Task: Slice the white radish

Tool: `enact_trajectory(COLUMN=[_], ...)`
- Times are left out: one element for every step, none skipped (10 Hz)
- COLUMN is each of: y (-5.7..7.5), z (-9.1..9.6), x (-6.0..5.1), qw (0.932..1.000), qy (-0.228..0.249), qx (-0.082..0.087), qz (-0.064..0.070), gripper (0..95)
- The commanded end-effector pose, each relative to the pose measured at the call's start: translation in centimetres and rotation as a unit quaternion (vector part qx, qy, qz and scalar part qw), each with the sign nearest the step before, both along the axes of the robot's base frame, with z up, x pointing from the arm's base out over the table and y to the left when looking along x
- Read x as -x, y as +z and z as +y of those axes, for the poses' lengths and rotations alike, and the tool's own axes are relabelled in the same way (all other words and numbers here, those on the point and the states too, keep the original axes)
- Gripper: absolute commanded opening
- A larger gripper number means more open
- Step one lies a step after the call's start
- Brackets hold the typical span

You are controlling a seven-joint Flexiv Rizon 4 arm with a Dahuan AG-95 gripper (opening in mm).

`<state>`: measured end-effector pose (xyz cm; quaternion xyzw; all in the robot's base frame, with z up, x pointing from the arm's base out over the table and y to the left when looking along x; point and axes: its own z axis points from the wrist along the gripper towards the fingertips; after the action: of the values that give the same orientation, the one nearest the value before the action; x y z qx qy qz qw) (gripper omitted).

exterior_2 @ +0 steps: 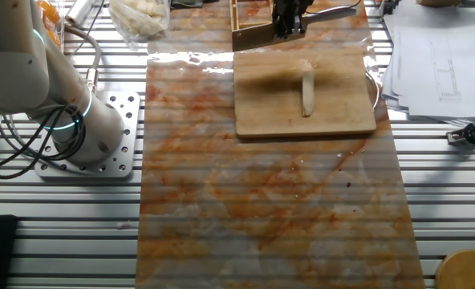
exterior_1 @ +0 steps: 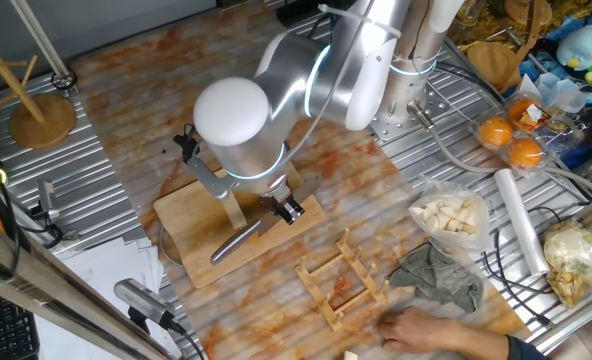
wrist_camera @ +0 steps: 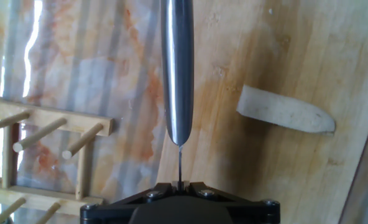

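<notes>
The white radish point(wrist_camera: 286, 111) is a cream-white stick that lies on the wooden cutting board point(wrist_camera: 265, 180). It also shows in the other fixed view as the radish point(exterior_2: 307, 88) on the board point(exterior_2: 261, 112); in the one fixed view the arm partly hides it. My gripper point(wrist_camera: 180, 185) is shut on a steel knife point(wrist_camera: 178, 74) that points straight away from the hand. The knife hangs over the board's edge, beside the radish and apart from it. From the side, the gripper point(exterior_1: 289, 210) holds the knife point(exterior_1: 238, 241) low over the board point(exterior_1: 191, 220).
A wooden peg rack point(exterior_1: 341, 280) stands just past the board, close to the knife. A person's hand point(exterior_1: 426, 328) rests by a grey cloth point(exterior_1: 436, 275). A plastic bag of pale cut pieces point(exterior_1: 454, 215) and oranges point(exterior_1: 511, 140) lie to the side.
</notes>
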<state>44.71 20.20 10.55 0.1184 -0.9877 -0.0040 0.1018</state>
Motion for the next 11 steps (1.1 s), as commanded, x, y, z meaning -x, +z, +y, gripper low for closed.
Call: enact_trajectory(y=[0.1, 0.1, 0.1, 0.1, 0.1, 0.1, 0.3, 0.9, 1.1, 0.9, 0.8], z=[0.0, 0.0, 0.0, 0.0, 0.0, 0.0, -1.1, -3.5, -5.1, -6.3, -7.0], x=[0.1, 0.1, 0.1, 0.1, 0.1, 0.1, -0.3, -1.0, -1.3, -1.5, -1.7], qw=[0.9993, 0.9982, 0.9975, 0.9973, 0.9968, 0.9968, 0.9969, 0.9958, 0.9958, 0.9955, 0.9953], qy=[-0.035, -0.057, -0.066, -0.068, -0.073, -0.073, -0.074, -0.087, -0.088, -0.091, -0.093], qx=[-0.002, -0.009, -0.007, -0.005, -0.002, -0.002, -0.01, -0.023, -0.023, -0.023, -0.023], qz=[-0.012, -0.019, -0.023, -0.027, -0.033, -0.033, -0.027, -0.016, -0.013, -0.014, -0.014], gripper=[0.0, 0.0, 0.0, 0.0, 0.0, 0.0, 0.0, 0.0, 0.0, 0.0, 0.0])
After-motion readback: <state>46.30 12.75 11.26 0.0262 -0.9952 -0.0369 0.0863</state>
